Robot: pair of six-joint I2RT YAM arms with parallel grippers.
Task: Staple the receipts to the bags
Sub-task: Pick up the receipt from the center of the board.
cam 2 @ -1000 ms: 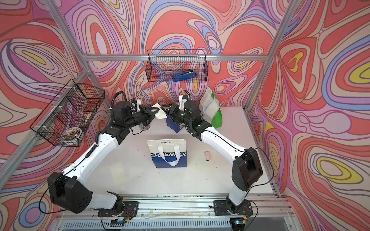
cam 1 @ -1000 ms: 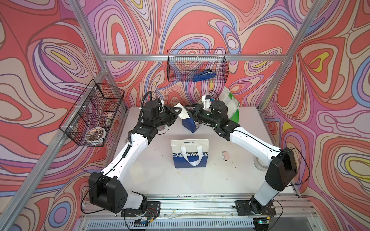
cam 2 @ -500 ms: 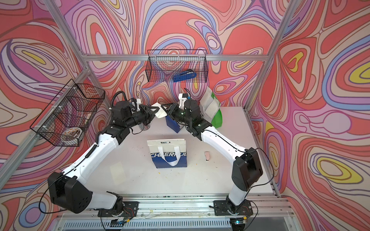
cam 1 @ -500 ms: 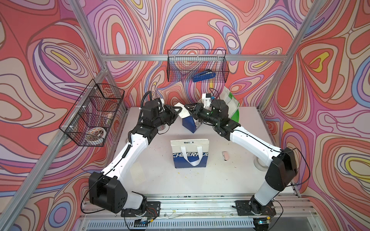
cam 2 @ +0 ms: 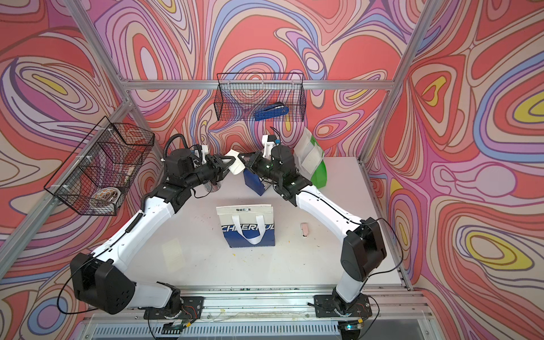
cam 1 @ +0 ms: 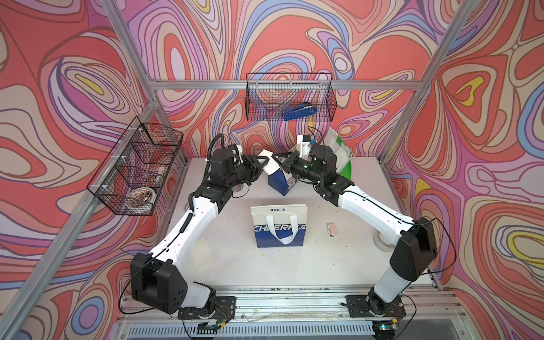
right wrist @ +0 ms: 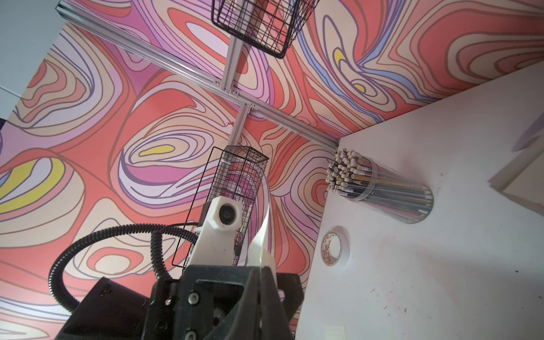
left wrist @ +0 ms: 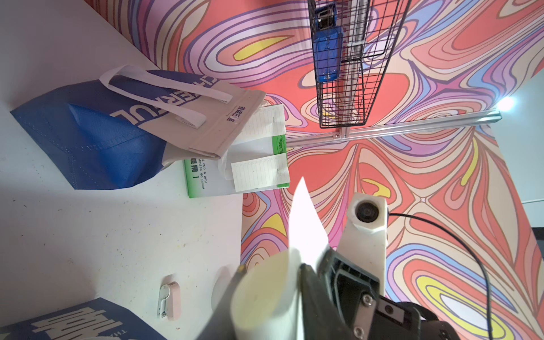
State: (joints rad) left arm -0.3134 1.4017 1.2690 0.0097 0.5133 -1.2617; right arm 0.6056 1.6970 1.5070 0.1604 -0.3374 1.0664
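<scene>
**A:** What is the room like?

**B:** Swirled red, pink and purple walls (cam 1: 294,35) behind an aluminium frame. They surround a white table (cam 1: 235,265) flecked with small marks.

**A:** Anything hung up?

**B:** A wire basket (cam 1: 265,100) on the far wall holds a blue stapler (cam 1: 300,112). A second basket (cam 1: 134,164) hangs on the left wall.

**A:** And the bags?

**B:** The CHEERFUL bag (cam 1: 279,226) stands mid-table. The blue bag with Chinese characters (cam 1: 278,182) stands at far centre. The green-and-white bag (cam 1: 341,156) leans on the far wall to its right, with lined slips (left wrist: 256,173) on its face.

**A:** The receipt?

**B:** The receipt (cam 1: 269,162) is in the air above the blue bag, between both grippers. The right gripper (right wrist: 261,269) has its jaws pressed together on the paper's edge. The left gripper (cam 1: 262,161) is at the other end, and its fingers stand apart.

**A:** Anything loose?

**B:** Another slip (cam 2: 173,253) lies on the near left of the table.
</scene>
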